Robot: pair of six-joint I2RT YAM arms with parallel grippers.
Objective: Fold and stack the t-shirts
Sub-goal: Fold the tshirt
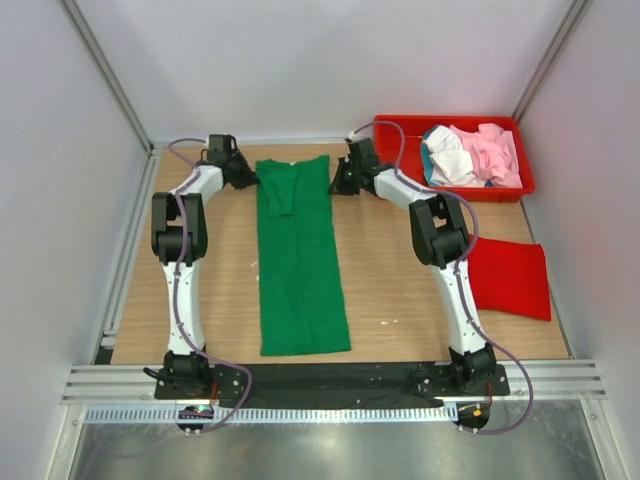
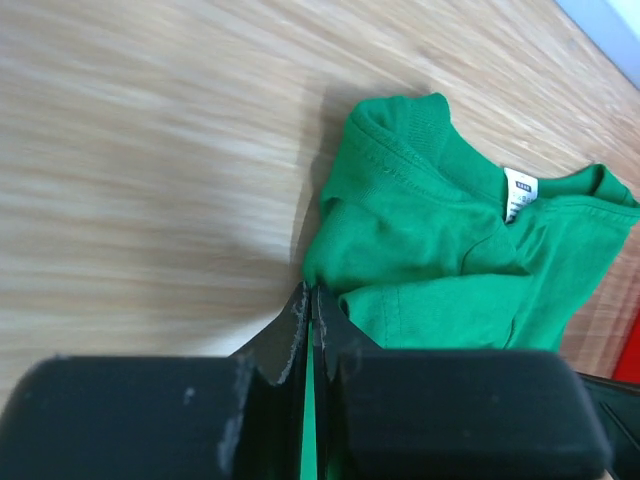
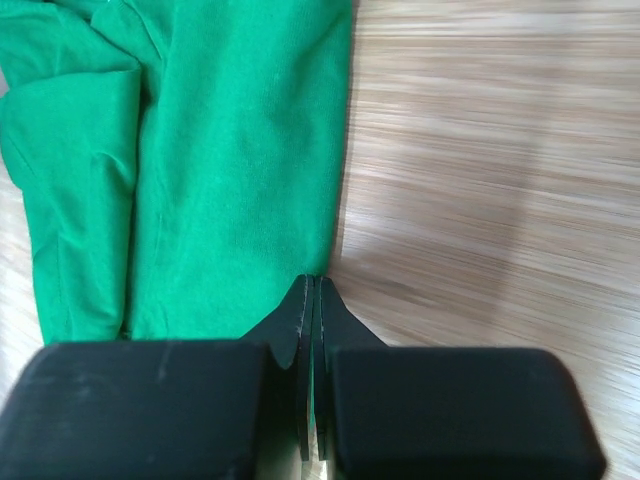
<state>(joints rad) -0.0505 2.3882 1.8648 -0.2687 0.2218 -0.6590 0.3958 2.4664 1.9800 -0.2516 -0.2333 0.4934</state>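
The bright green t-shirt point(image 1: 300, 260) lies as a long narrow strip down the middle of the table, collar end at the far side. My left gripper point(image 1: 250, 178) is shut on its far left corner; green cloth shows between the fingers in the left wrist view point(image 2: 311, 290), with the shirt's collar and label point(image 2: 430, 230) just ahead. My right gripper point(image 1: 338, 182) is shut on the far right edge, seen in the right wrist view point(image 3: 316, 280) at the edge of the shirt point(image 3: 230, 150). A folded red t-shirt point(image 1: 510, 278) lies at the right.
A red plastic tray point(image 1: 470, 193) at the far right holds crumpled white, pale pink and teal shirts point(image 1: 470, 155). White walls close in the table on the left, back and right. The arm bases stand at the near edge.
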